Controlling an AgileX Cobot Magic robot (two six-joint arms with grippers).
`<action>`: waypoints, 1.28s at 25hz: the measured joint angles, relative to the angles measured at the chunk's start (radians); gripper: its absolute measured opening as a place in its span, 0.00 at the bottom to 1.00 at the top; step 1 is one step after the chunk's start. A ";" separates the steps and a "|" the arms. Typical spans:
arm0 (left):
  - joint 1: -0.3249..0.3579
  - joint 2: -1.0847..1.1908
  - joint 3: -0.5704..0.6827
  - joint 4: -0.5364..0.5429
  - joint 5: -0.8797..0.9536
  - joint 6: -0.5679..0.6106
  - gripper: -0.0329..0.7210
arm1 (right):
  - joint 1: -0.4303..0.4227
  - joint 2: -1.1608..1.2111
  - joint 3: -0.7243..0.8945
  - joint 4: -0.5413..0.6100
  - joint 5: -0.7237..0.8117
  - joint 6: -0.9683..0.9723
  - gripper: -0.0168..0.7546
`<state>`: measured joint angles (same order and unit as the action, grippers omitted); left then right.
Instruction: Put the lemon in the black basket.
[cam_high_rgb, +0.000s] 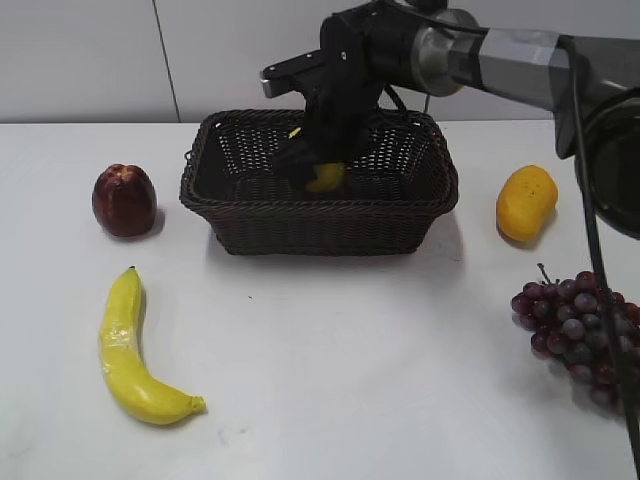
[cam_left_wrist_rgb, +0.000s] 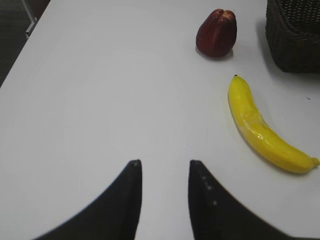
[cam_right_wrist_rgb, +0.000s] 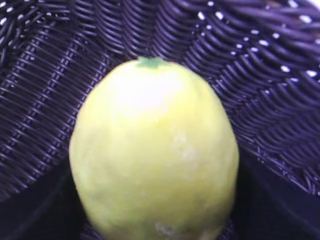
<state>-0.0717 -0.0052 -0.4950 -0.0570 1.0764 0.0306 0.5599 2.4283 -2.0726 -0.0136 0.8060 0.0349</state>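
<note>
The lemon (cam_high_rgb: 326, 177) is bright yellow and sits low inside the black basket (cam_high_rgb: 320, 225), a dark woven wicker basket at the back middle of the table. My right gripper (cam_high_rgb: 318, 160) reaches down into the basket and is shut on the lemon. In the right wrist view the lemon (cam_right_wrist_rgb: 155, 155) fills the middle, with the basket's weave (cam_right_wrist_rgb: 45, 100) right behind it. My left gripper (cam_left_wrist_rgb: 164, 165) is open and empty above bare white table. A corner of the basket (cam_left_wrist_rgb: 295, 35) shows in the left wrist view.
A dark red fruit (cam_high_rgb: 124, 200) lies left of the basket and a banana (cam_high_rgb: 130, 350) lies at the front left. An orange-yellow mango-like fruit (cam_high_rgb: 526, 202) lies right of the basket. Purple grapes (cam_high_rgb: 575, 330) lie at the right edge.
</note>
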 joint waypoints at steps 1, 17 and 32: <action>0.000 0.000 0.000 0.000 0.000 0.000 0.36 | 0.000 0.004 0.000 0.000 0.007 0.000 0.74; 0.000 0.000 0.000 0.000 0.000 0.000 0.36 | 0.000 0.007 -0.045 0.014 0.165 0.073 0.89; 0.000 0.000 0.000 0.000 0.000 0.000 0.36 | -0.061 -0.038 -0.404 0.034 0.403 0.080 0.86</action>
<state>-0.0717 -0.0052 -0.4950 -0.0570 1.0764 0.0306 0.4984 2.3903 -2.4767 0.0200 1.2089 0.1150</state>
